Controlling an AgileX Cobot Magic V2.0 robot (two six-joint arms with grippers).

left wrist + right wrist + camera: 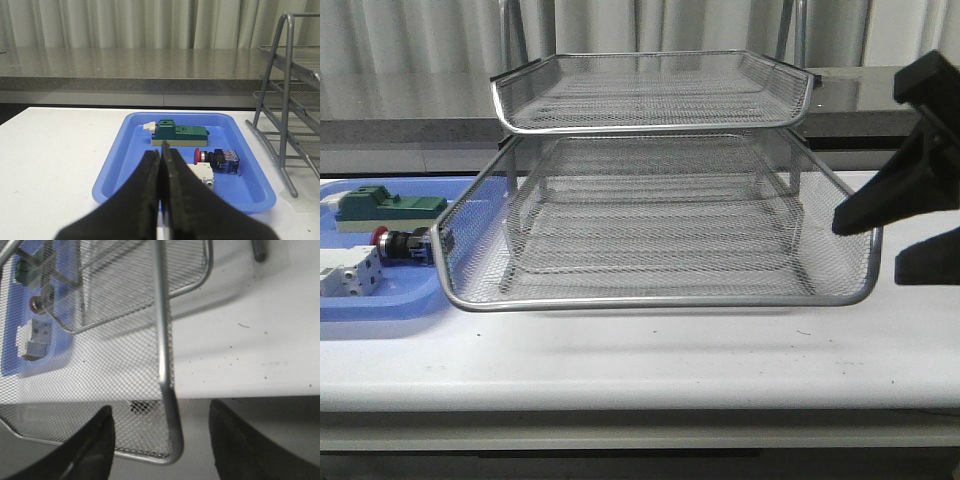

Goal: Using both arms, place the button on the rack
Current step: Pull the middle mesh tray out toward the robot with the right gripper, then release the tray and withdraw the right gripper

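Note:
The button (400, 243) lies on its side in a blue tray (380, 302), red head to the left; in the left wrist view the button (218, 157) rests beyond my fingertips, to one side. My left gripper (161, 156) hovers short of the tray, shut with nothing in it, and it is out of the front view. The silver wire-mesh rack (655, 225) stands mid-table. My right gripper (872, 246) is open at the rack's front right corner; in its wrist view the right gripper (161, 409) straddles the corner rim (170, 437) without touching it.
A green block part (390, 207) and a white terminal part (348, 270) share the tray with the button. The rack's upright posts (285, 100) rise just beside the tray. A grey counter ledge (130, 75) runs behind the white table (650, 350).

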